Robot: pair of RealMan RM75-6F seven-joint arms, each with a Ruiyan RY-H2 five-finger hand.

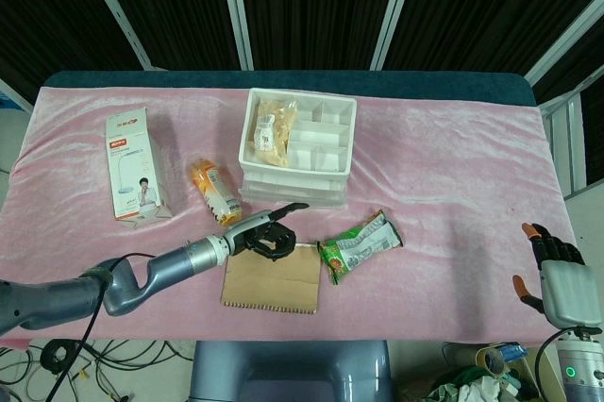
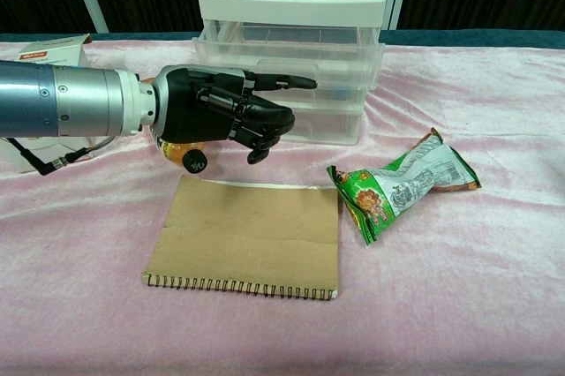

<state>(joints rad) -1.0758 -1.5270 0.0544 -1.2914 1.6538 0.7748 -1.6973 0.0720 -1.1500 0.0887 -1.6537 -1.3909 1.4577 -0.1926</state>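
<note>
My left hand [image 2: 225, 109] hangs with fingers curled in, one pointing out, gripping nothing, just in front of the drawer unit [image 2: 291, 49], above the notebook [image 2: 247, 236]. I reckon a low sweep could knock the bottle [image 2: 181, 154] rolling.

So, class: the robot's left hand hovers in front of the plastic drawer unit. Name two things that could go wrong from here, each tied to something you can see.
1. The left hand has fingers curled with one extended toward the drawer unit; a poke could push the light unit back instead of opening a drawer.
2. The orange bottle lies right beneath the hand and could be knocked and roll onto the notebook.
</note>
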